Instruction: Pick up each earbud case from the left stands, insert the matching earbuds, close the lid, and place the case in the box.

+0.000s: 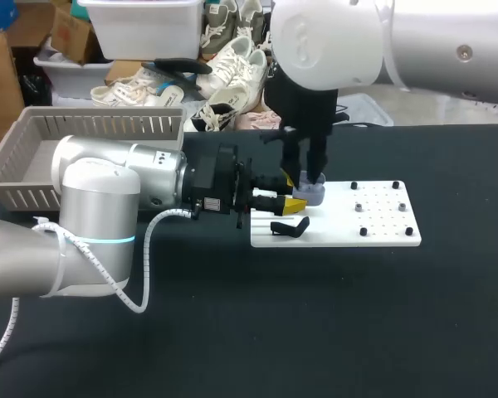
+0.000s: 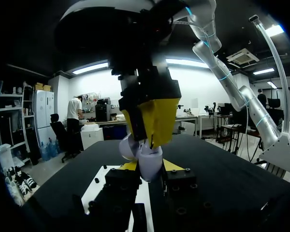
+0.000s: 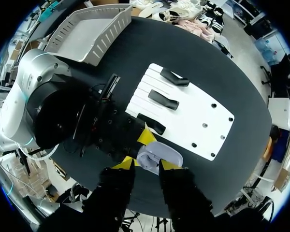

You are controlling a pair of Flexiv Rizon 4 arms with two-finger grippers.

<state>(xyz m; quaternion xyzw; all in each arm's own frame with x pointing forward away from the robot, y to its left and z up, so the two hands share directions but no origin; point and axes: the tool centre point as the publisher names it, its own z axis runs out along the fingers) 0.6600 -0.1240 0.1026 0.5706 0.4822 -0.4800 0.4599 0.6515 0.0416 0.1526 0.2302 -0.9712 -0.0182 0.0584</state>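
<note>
The black table point(image 1: 448, 332) fills the frame, with the grey basket point(image 1: 33, 145) at upper left and the white board point(image 1: 382, 236) right of centre. At the board's left end, mid-frame, the left gripper point(image 1: 292, 203) comes in level from the left, clenched on the pale lilac case point(image 1: 313, 194). The right gripper point(image 1: 313, 177) hangs straight down onto the case; whether it is clenched or released I cannot tell. A black stand point(image 1: 289, 225) sits just below them. The likely trouble is that a downward push landing off-centre could twist the case in its grip or knock it loose. A half-shut lid is another risk.
</note>
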